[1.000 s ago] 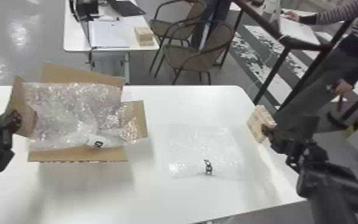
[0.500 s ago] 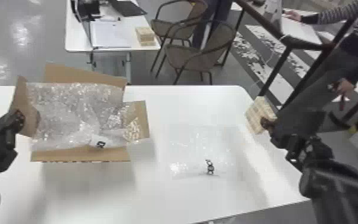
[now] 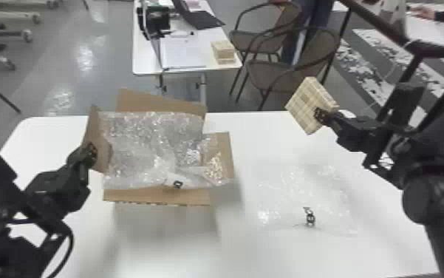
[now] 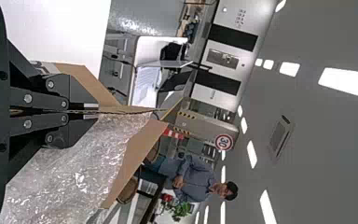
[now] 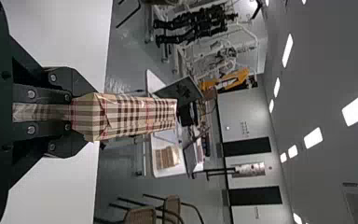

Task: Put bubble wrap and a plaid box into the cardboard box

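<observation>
The left arm is black, with angular housings and a thin black cable looping beside it. The right arm, also black, has a bulky rounded joint. Silvery screws stud the black left end effector and right end effector.

My right pincer and left pincer are black. I see dark and red bands crossing the beige plaid box, plain brown on the cardboard box, silvery glints across clear bubble wrap, and a white table.
</observation>
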Action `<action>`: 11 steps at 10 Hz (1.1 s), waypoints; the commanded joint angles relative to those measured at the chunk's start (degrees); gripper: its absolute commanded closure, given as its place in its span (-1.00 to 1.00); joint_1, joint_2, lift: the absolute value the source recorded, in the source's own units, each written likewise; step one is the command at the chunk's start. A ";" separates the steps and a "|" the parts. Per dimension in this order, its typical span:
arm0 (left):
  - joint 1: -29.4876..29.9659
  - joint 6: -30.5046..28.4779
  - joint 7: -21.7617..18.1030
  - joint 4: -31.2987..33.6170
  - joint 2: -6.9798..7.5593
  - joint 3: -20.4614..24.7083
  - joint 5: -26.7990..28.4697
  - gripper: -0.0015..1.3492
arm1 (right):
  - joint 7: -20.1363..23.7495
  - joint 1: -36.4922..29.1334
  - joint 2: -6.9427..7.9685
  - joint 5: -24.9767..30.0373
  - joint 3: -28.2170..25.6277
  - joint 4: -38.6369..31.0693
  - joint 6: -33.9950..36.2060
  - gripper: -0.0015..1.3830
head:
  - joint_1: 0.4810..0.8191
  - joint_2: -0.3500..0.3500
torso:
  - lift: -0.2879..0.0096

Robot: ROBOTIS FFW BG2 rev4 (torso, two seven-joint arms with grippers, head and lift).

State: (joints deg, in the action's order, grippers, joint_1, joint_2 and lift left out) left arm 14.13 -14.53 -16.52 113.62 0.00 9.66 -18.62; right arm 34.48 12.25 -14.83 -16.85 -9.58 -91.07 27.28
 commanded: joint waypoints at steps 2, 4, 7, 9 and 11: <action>-0.34 0.03 -0.01 -0.41 -0.15 -0.35 -0.01 0.80 | 0.24 3.04 1.74 -5.57 8.26 -2.80 6.56 0.62 | -0.02 0.02 | 0.24; -0.51 0.21 -0.01 -0.59 -0.15 -0.52 -0.19 0.80 | 1.82 6.38 3.14 -7.68 13.98 -3.68 11.39 0.62 | -0.05 0.21 | 0.24; -0.69 0.21 -0.01 -0.68 -0.15 -0.79 -0.19 0.80 | 2.44 10.07 3.05 -13.83 22.68 -1.83 14.12 0.62 | -0.10 0.51 | 0.24; -0.78 0.29 -0.01 -0.68 -0.15 -0.79 -0.19 0.80 | 3.05 12.00 3.05 -16.64 27.42 1.15 14.56 0.62 | -0.07 0.63 | 0.24; -0.86 0.21 -0.01 -0.85 -0.15 -0.96 -0.27 0.80 | 3.49 13.50 3.14 -16.64 30.76 4.32 13.77 0.62 | 0.01 0.74 | 0.24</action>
State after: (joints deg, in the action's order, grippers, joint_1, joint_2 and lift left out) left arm 13.29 -14.31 -16.52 112.80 0.00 8.73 -18.88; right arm 37.95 25.32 -11.74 -33.72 20.19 -87.85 41.54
